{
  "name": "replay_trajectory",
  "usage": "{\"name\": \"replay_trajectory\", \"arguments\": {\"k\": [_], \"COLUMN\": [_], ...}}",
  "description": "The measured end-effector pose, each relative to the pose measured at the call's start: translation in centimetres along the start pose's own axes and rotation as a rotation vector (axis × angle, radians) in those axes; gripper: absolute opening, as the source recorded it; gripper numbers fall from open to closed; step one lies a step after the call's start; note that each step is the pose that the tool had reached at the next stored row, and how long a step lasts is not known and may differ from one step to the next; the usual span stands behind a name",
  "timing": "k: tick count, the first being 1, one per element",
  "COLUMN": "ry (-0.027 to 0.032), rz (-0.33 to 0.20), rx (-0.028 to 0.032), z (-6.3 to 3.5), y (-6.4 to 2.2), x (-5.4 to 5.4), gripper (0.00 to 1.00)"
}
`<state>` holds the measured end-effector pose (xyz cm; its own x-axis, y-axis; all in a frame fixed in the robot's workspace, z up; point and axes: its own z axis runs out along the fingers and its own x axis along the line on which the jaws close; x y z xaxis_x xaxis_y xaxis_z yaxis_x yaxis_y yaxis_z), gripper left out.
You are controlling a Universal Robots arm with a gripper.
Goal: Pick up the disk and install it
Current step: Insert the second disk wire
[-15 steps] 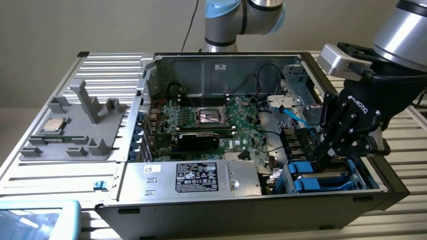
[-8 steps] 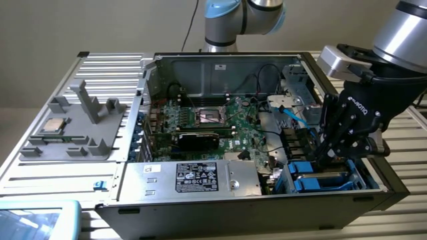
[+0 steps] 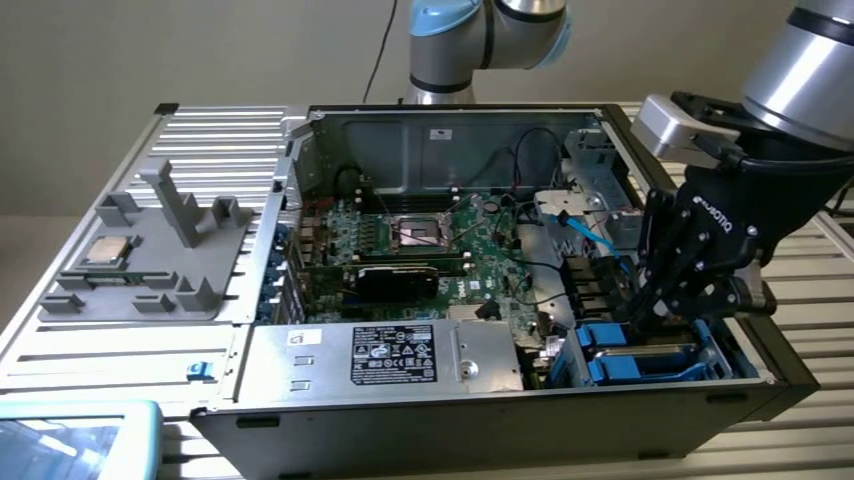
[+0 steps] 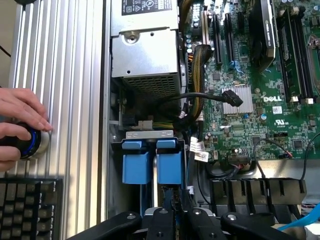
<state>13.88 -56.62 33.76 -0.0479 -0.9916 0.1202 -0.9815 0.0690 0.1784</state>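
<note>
While the computer case (image 3: 747,400) lies open on the table (image 3: 80,350), the disk (image 3: 641,362), in its blue bracket, already sits low in the drive bay at the case's corner, so installation looks nearly finished. The tool (image 3: 654,318) stands nearly closed just above it, apparently pinching the bracket's top edge.

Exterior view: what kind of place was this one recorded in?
Probably a robotics lab bench set up for computer assembly. An open desktop PC case with its motherboard exposed lies on a ribbed aluminium table, and a grey fixture holding a CPU chip sits beside it.
</note>
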Motion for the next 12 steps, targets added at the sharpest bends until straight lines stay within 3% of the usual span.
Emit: {"name": "replay_trajectory", "arguments": {"k": [12], "ry": [-0.0001], "rz": [0.000], "rx": [0.0001], "z": [0.36], "y": [-0.06], "x": [-0.04], "gripper": [0.15]}}
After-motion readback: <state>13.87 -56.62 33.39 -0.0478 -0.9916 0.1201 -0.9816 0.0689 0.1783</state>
